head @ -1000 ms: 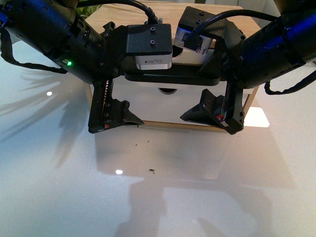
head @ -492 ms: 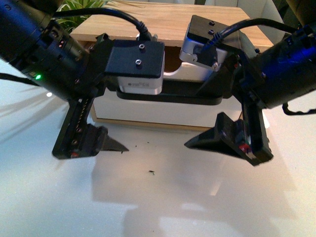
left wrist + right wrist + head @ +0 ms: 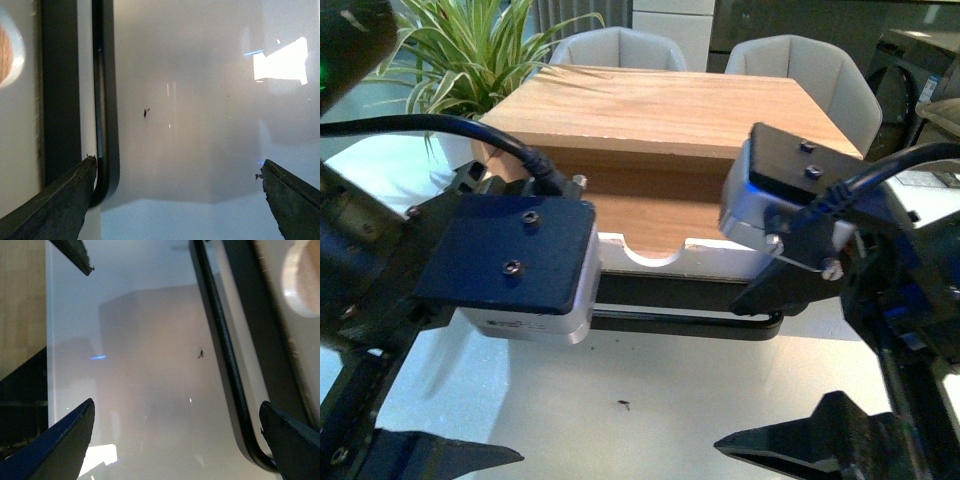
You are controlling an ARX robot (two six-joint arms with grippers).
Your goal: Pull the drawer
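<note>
Left gripper (image 3: 177,165) is spread wide with nothing between its fingers. One fingertip (image 3: 75,185) sits right at the curved end of the bar handle (image 3: 105,100), touching or just beside, can't tell which. Right gripper (image 3: 177,410) is the same: wide open and empty, with one fingertip (image 3: 287,432) near the handle's other end. Neither is clamped on the bar. In the front view both sets of fingers hang low over the white table (image 3: 620,420), below the handle. Change over the last second: the drawer (image 3: 710,258) was flush with the wooden cabinet (image 3: 660,100) and now stands clearly out of it toward the robot, notch and white top edge in plain sight and shadowed wood behind. Both arms have come back and down with it. My read: the pull is mostly or fully done, and the fingers worked as hooks rather than a pinch. If more travel is needed, contact at the bar ends looks marginal and a finger could slip off the curve. Otherwise the arms just need to back clear without snagging the bar.
</note>
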